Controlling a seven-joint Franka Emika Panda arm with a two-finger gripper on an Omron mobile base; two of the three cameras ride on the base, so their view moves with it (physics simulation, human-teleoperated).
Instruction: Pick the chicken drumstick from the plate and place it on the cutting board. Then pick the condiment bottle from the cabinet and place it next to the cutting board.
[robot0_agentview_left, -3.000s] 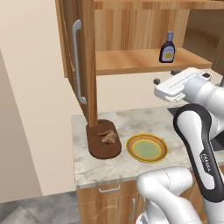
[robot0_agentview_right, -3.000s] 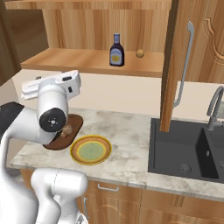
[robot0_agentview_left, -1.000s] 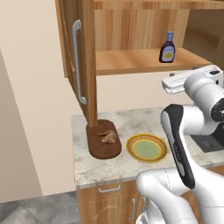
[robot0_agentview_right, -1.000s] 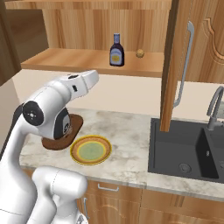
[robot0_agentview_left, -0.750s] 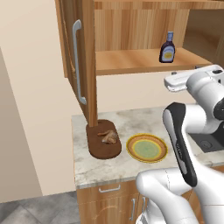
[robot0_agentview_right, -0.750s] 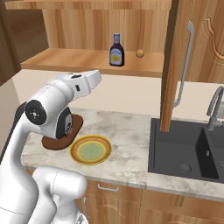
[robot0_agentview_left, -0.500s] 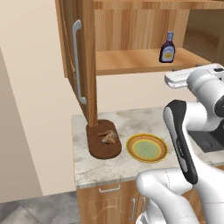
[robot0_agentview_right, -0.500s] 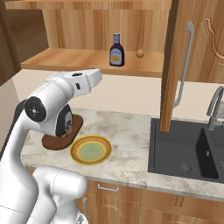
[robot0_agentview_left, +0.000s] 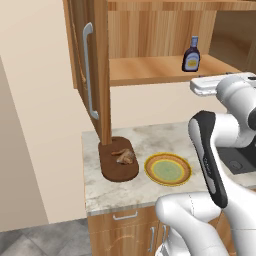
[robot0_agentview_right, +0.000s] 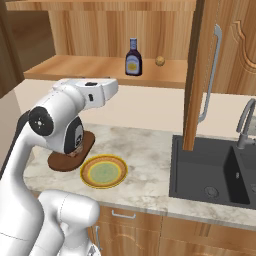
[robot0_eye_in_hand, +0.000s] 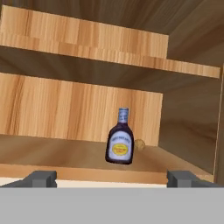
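The condiment bottle (robot0_eye_in_hand: 120, 144) stands upright on the shelf of the open cabinet (robot0_agentview_left: 150, 75), dark with a pale cap and a yellowish label (robot0_agentview_left: 191, 54) (robot0_agentview_right: 132, 58). My gripper (robot0_eye_in_hand: 113, 179) is open and empty, facing the bottle from in front of the shelf's edge and still apart from it. The chicken drumstick (robot0_agentview_left: 125, 156) lies on the dark cutting board (robot0_agentview_left: 112, 172) on the counter. The yellow plate (robot0_agentview_left: 168, 169) sits empty just right of the board (robot0_agentview_right: 104, 171). My arm hides part of the board in the right base view.
A small tan ball (robot0_agentview_right: 160, 61) rests on the shelf just right of the bottle. The open cabinet doors (robot0_agentview_left: 92, 70) (robot0_agentview_right: 202, 75) hang over the counter on both sides. A dark sink (robot0_agentview_right: 210, 170) with a faucet (robot0_agentview_right: 245, 120) lies to the right.
My hand has risen slightly and edged toward the shelf. The jaws stay open; the bottle, drumstick and plate have not moved.
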